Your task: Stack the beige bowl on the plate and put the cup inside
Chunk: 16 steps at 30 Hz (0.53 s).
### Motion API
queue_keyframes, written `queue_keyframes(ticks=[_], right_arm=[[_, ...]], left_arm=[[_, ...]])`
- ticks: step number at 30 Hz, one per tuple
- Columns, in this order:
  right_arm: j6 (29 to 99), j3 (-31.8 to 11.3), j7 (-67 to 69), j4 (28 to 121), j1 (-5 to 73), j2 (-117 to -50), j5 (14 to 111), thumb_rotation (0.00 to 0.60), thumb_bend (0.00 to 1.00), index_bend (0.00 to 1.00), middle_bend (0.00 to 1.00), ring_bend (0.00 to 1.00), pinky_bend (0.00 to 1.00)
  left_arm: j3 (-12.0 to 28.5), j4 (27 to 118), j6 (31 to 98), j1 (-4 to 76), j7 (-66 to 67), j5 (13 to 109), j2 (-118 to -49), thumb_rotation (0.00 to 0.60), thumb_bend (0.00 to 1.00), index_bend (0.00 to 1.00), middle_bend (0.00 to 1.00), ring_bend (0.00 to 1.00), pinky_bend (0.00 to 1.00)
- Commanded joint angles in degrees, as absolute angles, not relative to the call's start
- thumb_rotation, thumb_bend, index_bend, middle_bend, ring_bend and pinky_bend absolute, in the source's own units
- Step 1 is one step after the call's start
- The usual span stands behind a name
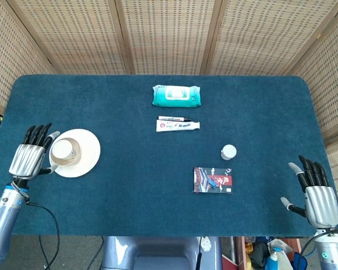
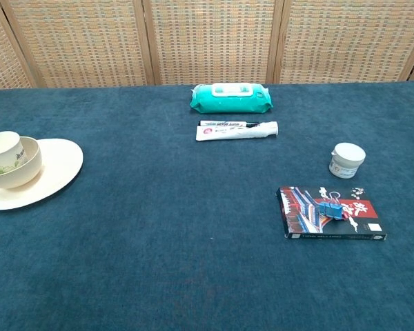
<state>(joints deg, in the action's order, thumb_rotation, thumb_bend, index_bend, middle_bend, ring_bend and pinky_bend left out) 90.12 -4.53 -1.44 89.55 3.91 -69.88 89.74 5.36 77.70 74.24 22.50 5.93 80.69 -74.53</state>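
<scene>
Beige bowl (image 2: 15, 165) on plate (image 1: 89, 152) holds cup (image 2: 3, 151); left hand (image 1: 27, 159), released, just left; right hand (image 1: 318, 194) empty, far.

No lettering resolves well enough to read. The white tube (image 2: 237, 131) above the middle of the chest view bears a line of dark print with a red mark at its left end, too small to make out. The red and black box (image 2: 333, 214) at lower right shows white characters across its face and a small white label at its corner, both illegible. The cup (image 2: 4, 153) at far left carries a faint greenish motif, not readable.
</scene>
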Motion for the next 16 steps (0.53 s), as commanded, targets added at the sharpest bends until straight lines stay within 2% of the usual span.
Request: queue_keyframes(ticks=[1, 7, 16], right_arm=[[89.9, -4.5, -1.7, 89.5, 4.0, -69.9, 89.7, 0.6, 0.13, 0.12, 0.0, 0.0, 0.0], [89.1, -4.2, -2.6, 89.5, 4.2, -69.8, 89.5, 0.6, 0.13, 0.12, 0.0, 0.0, 0.0], [88.0, -4.0, -4.7, 89.4, 4.5, -70.0, 89.1, 0.6, 0.13, 0.12, 0.0, 0.0, 0.0]], left_arm=[[4.1, 87.0, 80.2, 18.7, 7.7, 83.4, -69.0, 0.6, 0.05, 0.1, 0.0, 0.0, 0.0], [0.5, 93.5, 85.1, 13.7, 15.8, 85.5, -66.3, 0.6, 0.02, 0.01, 0.0, 0.0, 0.0], [-2.7, 99.5, 87.2, 9.1, 20.0, 85.8, -65.3, 0.6, 0.01, 0.0, 0.0, 0.0, 0.0]])
